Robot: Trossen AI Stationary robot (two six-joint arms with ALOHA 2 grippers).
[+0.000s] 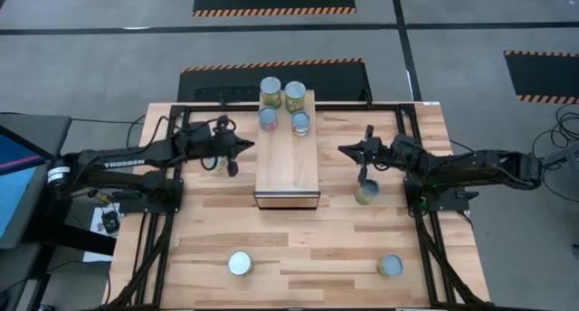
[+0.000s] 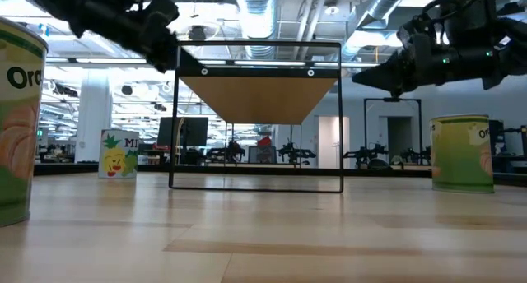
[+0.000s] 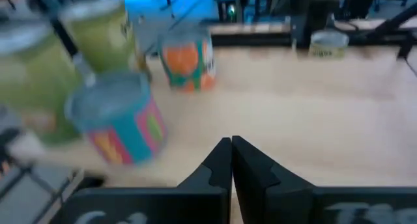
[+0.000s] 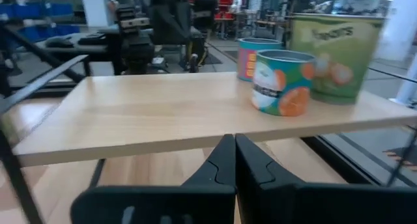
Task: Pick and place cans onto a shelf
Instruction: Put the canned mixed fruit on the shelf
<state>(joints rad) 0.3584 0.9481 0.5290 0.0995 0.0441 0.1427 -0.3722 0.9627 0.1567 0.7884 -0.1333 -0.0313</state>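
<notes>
The shelf (image 1: 289, 153) stood in the middle of the surface (image 1: 308, 248), and four cans stood close together at its far end: two taller green ones (image 1: 270, 90) at the very end and two shorter ones (image 1: 300, 123) just in front of them. Four more cans stood on the surface itself: one (image 1: 366, 194) to the right of the shelf's near end, one (image 1: 215, 164) to the left of the shelf, partly hidden under the left arm, and two near the front edge, one at the left (image 1: 240, 262) and one at the right (image 1: 390, 265). A black frame (image 1: 181, 148) ran around the surface, and a dark mat with striped edge (image 1: 271, 74) lay on the floor behind it. The left tool (image 1: 246, 146) hung just beside the left long side of the shelf, its fingers (image 3: 221, 160) pressed together and holding nothing; the cans on the shelf were near it but apart from it. The right tool (image 1: 345, 150) hung on the opposite side of the shelf, a little apart from its edge, also closed and empty, its fingers (image 4: 225, 155) touching each other. The can by the shelf's near end stood just below the right arm, not touched by it.
</notes>
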